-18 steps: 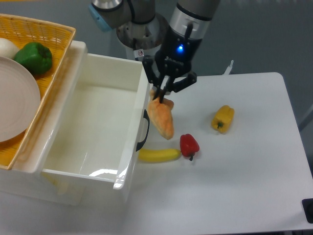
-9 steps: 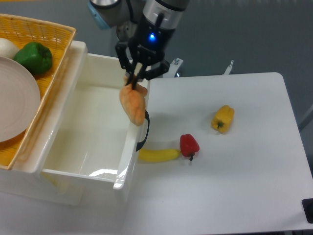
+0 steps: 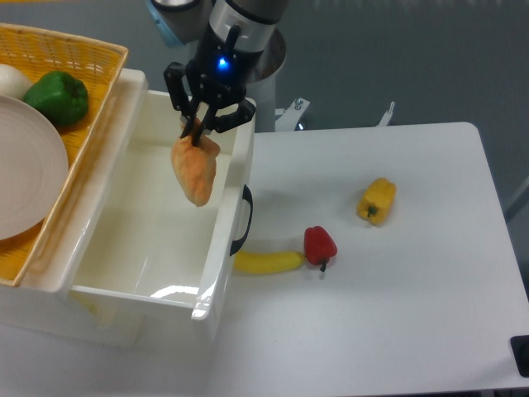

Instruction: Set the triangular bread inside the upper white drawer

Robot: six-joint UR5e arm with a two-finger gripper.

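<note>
My gripper [image 3: 196, 132] is shut on the top corner of the triangular bread [image 3: 195, 172], a golden-orange pastry that hangs point-down from the jaws. It hangs in the air over the right side of the upper white drawer [image 3: 124, 240], just inside the drawer's front wall. The drawer is pulled open, and what shows of its inside holds nothing. Its black curved handle [image 3: 244, 220] faces the table.
A yellow banana [image 3: 268, 262] and a red bell pepper [image 3: 320, 246] lie on the white table just right of the drawer front. A yellow bell pepper [image 3: 377, 200] lies further right. A yellow woven basket [image 3: 83, 62] with a green pepper [image 3: 56, 97] and a white plate [image 3: 25, 174] sits at the left.
My gripper has carried the bread left, from above the table beside the drawer front, across the front wall, to above the drawer's inside. The other objects have not moved.
</note>
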